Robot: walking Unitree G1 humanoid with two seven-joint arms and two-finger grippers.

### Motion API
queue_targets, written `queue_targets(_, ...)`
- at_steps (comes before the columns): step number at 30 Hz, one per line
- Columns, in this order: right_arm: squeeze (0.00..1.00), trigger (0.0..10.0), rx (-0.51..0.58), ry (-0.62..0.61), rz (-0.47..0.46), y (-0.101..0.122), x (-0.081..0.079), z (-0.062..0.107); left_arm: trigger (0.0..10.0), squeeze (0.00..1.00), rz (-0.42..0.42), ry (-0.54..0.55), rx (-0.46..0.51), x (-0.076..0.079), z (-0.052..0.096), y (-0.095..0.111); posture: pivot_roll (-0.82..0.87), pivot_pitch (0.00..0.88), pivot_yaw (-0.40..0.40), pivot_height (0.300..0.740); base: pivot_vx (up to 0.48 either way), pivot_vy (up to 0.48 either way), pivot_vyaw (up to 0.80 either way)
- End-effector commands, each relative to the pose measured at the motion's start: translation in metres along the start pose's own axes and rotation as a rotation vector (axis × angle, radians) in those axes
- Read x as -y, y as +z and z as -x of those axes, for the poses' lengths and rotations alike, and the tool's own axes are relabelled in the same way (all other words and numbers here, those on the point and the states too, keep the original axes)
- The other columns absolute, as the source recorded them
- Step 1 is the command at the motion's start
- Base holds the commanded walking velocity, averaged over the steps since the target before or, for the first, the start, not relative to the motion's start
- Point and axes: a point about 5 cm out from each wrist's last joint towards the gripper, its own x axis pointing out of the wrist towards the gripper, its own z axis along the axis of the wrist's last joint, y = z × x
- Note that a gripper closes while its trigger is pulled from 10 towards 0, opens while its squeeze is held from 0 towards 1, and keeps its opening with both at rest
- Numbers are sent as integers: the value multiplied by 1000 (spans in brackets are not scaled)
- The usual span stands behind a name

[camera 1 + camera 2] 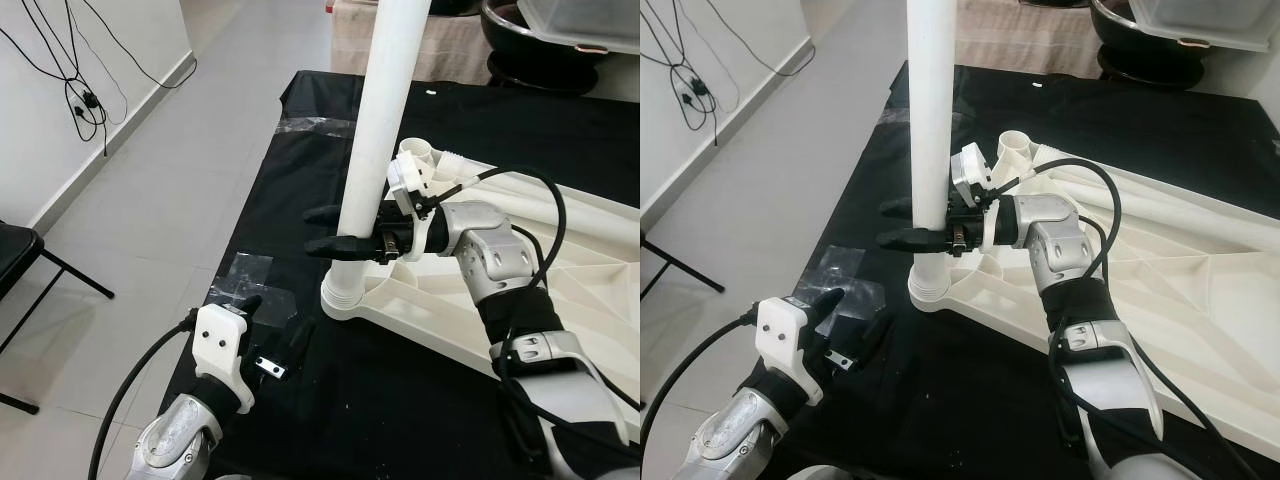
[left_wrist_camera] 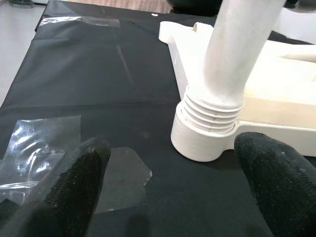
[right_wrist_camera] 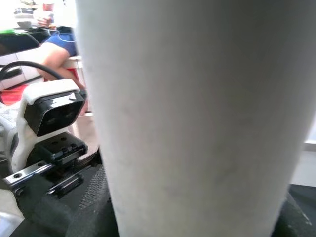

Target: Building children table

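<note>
One white leg (image 1: 380, 140) stands upright in the corner socket (image 1: 345, 292) of the overturned tabletop (image 1: 560, 300), clamped by the right gripper (image 1: 322, 230). Left gripper (image 1: 275, 330) hovers spread nearby over the black bench (image 1: 260, 180).

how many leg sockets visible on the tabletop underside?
2. One corner socket holds the upright white leg, which the right gripper is clamping. An empty socket sits behind that gripper. Other corners are out of frame.
</note>
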Motion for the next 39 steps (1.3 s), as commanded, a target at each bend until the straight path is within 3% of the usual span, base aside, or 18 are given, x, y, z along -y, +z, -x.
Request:
queue_targets(1, 0, 0, 18, -198, 21, -2, -2, -3, 10000, 0, -4, 0, -19, 0, 1, -4, 71, 225, -80, 740, 0, 0, 0)
queue_targets(3, 0, 0, 18, -198, 21, -2, -2, -3, 10000, 0, -4, 0, -19, 0, 1, -4, 71, 225, -80, 740, 0, 0, 0)
queue_targets(4, 0, 0, 1, -469, 20, -11, -7, -6, 10000, 0, -7, 6, -17, 0, 0, -4, 65, 224, -82, 740, 0, 0, 0)
queue_targets(5, 0, 0, 1, -469, 20, -11, -7, -6, 10000, 0, -7, 6, -17, 0, 0, -4, 65, 224, -82, 740, 0, 0, 0)
queue_targets(6, 0, 0, -81, -845, 19, -27, -17, -3, 10000, 0, -10, 11, -17, -2, -2, -4, 36, 219, -71, 740, 0, 0, 0)
queue_targets(7, 0, 0, -81, -845, 19, -27, -17, -3, 10000, 0, -10, 11, -17, -2, -2, -4, 36, 219, -71, 740, 0, 0, 0)
queue_targets(8, 0, 0, -144, -1020, -13, -45, -44, -2, 10000, 0, -11, 14, -16, -4, -4, -4, 24, 209, -64, 740, 0, 0, 0)
queue_targets(11, 0, 0, -193, -1101, -29, -56, -64, -4, 10000, 0, -13, 14, -16, -5, -5, -5, 16, 196, -62, 740, 0, 0, 0)
queue_targets(15, 0, 0, -214, -1045, -34, -65, -75, -17, 10000, 0, -12, 9, -21, -8, -10, -8, 12, 167, -58, 740, 0, 0, 0)
queue_targets(16, 0, 10000, -213, -1024, -30, -66, -70, -19, 10000, 0, -15, 11, -22, -9, -12, -8, 18, 168, -60, 740, 0, 0, 0)
queue_targets(20, 31, 10000, -142, -918, -38, -59, -55, -21, 10000, 0, -28, 39, -18, -12, -12, -7, 23, 168, -60, 740, 0, 0, 0)
queue_targets(21, 635, 10000, -100, -872, -61, -56, -51, -21, 10000, 0, -31, 44, -16, -12, -12, -7, 23, 168, -60, 740, 0, 0, 0)
queue_targets(22, 635, 10000, -74, -844, -77, -53, -49, -22, 10000, 0, -32, 46, -16, -12, -12, -6, 23, 168, -60, 740, 0, 0, 0)
queue_targets(23, 1000, 10000, -29, -709, -92, -47, -43, -23, 10000, 0, -33, 46, -16, -12, -12, -6, 32, 173, -65, 740, 0, 0, 0)
queue_targets(25, 1000, 10000, -5, -558, -66, -35, -36, -21, 10000, 0, -32, 44, -17, -11, -12, -6, 36, 176, -67, 740, 0, 0, 0)
queue_targets(33, 1000, 10000, -57, -358, 24, -25, -25, -15, 10000, 0, -29, 36, -13, -7, -10, -4, 59, 204, -77, 740, 0, 0, 0)
queue_targets(34, 0, 10000, -39, -291, 12, -22, -20, -15, 10000, 0, -30, 35, -13, -6, -8, -3, 70, 220, -78, 740, 0, 0, 0)
queue_targets(39, 0, 10000, -9, -179, -27, -16, -1, -21, 10000, 0, -24, 32, -17, -1, -2, -1, 89, 244, -78, 740, 0, 0, 0)
